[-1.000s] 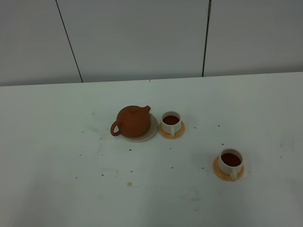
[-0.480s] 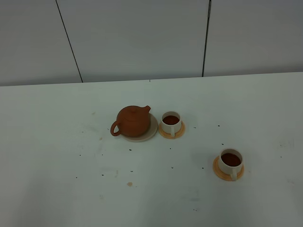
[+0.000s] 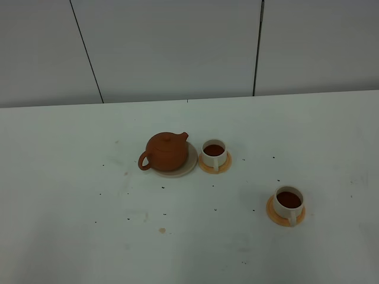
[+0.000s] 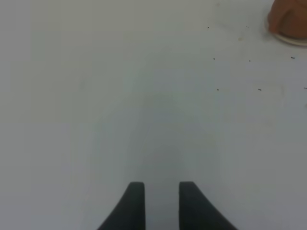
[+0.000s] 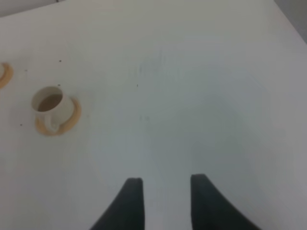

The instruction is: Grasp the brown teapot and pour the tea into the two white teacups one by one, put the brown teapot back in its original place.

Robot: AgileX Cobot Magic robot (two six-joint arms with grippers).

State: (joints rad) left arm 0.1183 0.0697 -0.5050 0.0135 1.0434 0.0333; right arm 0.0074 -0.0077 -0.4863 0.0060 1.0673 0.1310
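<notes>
Overhead view: the teapot (image 3: 167,151) sits upright on the saucer (image 3: 188,165), which shows only as a pale crescent on the spout side and in front; the loop handle projects past the saucer's rim on the far side from the cups. The near cup (image 3: 214,154) stands just beside the saucer on the spout side, on its own coaster (image 3: 224,166), apart from the pot; the far cup (image 3: 289,203) stands well apart from the teapot, toward the front and right, on a second coaster (image 3: 272,212). Both cups hold dark liquid, and small dark specks dot the table (image 3: 71,177) around the teapot. Neither arm appears in this view. Left wrist view: the left gripper (image 4: 161,203) hangs over bare table, its two dark fingers cut off by the frame edge, a narrow gap between them and nothing in it; only a blurred sliver of the teapot and saucer shows in a corner. Right wrist view: the right gripper (image 5: 166,201) is likewise cropped, its fingers parted somewhat wider and empty, well away from the far cup; a slice of the other coaster is cut off at the edge.
</notes>
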